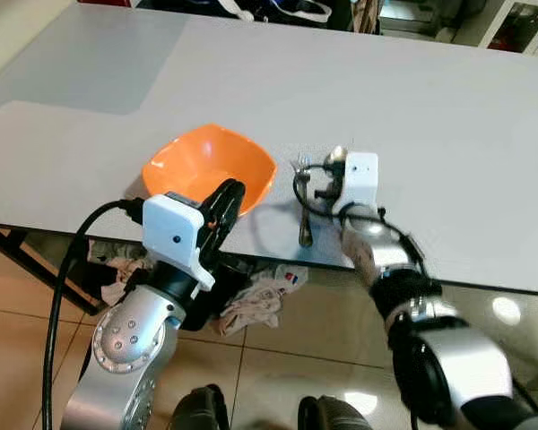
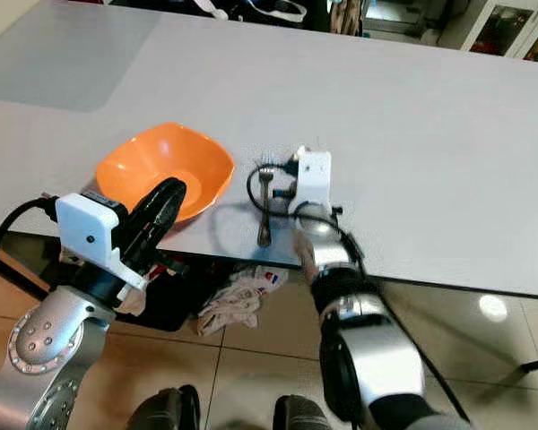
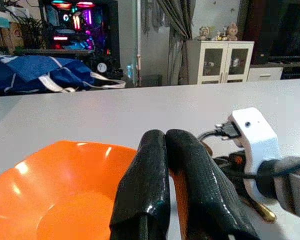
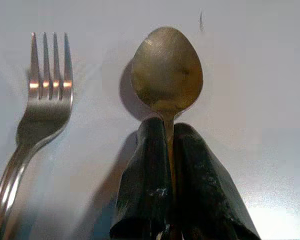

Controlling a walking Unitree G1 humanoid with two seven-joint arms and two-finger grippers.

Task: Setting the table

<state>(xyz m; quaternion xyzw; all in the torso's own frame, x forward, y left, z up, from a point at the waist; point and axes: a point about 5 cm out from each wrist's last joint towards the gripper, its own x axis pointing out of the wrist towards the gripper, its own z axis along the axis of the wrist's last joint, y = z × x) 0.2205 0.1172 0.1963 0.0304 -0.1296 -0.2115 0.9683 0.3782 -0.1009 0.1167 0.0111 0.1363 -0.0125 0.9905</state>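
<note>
1. Long pale grey table (image 1: 448,107) spans the upper two thirds of the head view; its near edge runs across mid frame.
2. Shallow orange plastic bowl w/ squared rim (image 1: 211,167) sits left of centre, close to the near edge.
3. Silver metal fork (image 4: 37,107) lies just right of the bowl in the head view, tines pointing away from the robot, apart from the bowl.
4. Dull gold-toned metal spoon (image 4: 166,70) lies flat beside the fork, not touching it; bowl end points away too.
5. Right gripper (image 4: 169,150), centre of head view: fingers closed tight on the spoon's neck just behind its bowl, handle running between them. Spoon looks to be resting on the table, though I can't be sure.
6. Left gripper (image 3: 166,175), lower left of head view, near the orange bowl's rim: fingers pressed together, holding nothing.
7. Handling (judgement): spoon is light, stiff, smooth, so likely to twist or slip in a narrow pinch. Grip at neck gives good control of the bowl end; mid-handle would balance better if lifted. Not fragile.
8. Crumpled cloth (image 1: 255,305) on tiled floor under the table edge, lower centre.
</note>
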